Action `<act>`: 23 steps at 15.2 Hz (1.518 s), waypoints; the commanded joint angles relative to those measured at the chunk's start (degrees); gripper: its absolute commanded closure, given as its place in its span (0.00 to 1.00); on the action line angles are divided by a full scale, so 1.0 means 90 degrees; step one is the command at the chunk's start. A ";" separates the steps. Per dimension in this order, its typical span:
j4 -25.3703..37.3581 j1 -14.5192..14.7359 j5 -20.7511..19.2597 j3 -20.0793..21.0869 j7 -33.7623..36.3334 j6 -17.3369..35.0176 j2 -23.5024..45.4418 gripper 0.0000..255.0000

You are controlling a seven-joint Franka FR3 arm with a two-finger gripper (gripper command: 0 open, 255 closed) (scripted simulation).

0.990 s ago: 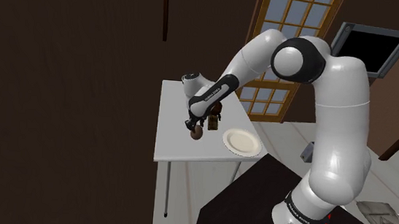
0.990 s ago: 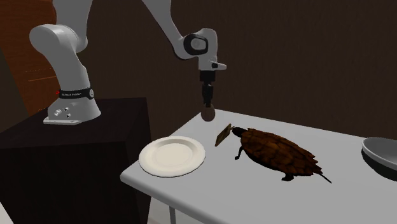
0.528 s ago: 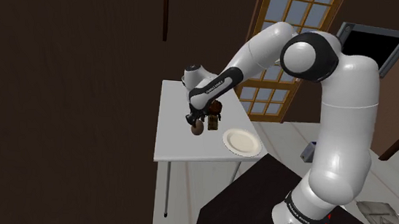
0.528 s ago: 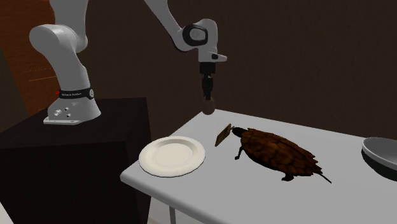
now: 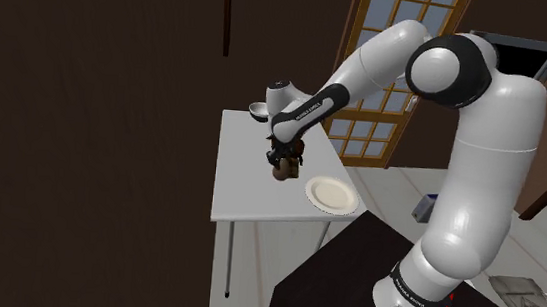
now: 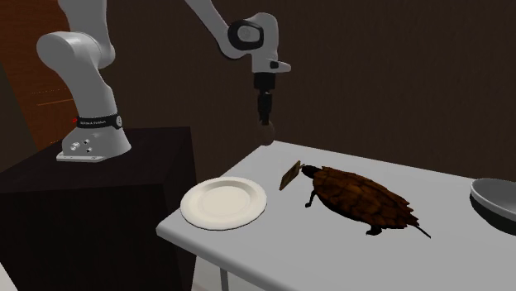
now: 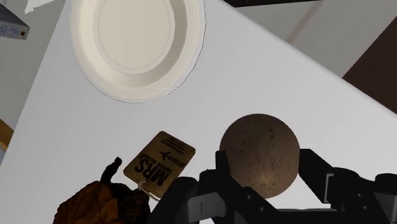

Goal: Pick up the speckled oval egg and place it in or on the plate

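Note:
My black gripper [image 7: 261, 181] is shut on a brown speckled egg [image 7: 259, 153], clasped between the two fingers. In the second exterior view the egg [image 6: 266, 132] hangs in the air above the white table's [image 6: 273, 240] back edge, with the gripper [image 6: 265, 124] pointing down. The cream plate [image 6: 223, 202] lies on the table's near corner beside the stand, below the egg and towards that view's left. From the shoulder camera the egg [image 5: 280, 171] hangs to the left of the plate [image 5: 330, 194].
A brown turtle figure [image 6: 360, 197] with a tan tag [image 6: 289, 174] lies on the table at the plate's right in the second exterior view. A grey bowl [image 6: 496, 199] sits at the far right edge. The black stand [image 6: 91, 207] adjoins the table.
The arm has lifted the egg higher above the table and carried it a little to the shoulder view's right, nearer the plate. The grip stays shut.

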 commanded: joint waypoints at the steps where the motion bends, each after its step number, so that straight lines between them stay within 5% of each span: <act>1: -0.0341 -0.0161 -0.0028 -0.0087 -0.0193 0.0166 -0.0233 1.00; 18: -0.2314 -0.1652 -0.0290 -0.1272 -0.2522 0.1049 -0.1939 1.00; 23: -0.2392 -0.1724 -0.0419 -0.1349 -0.2477 0.1421 -0.1662 1.00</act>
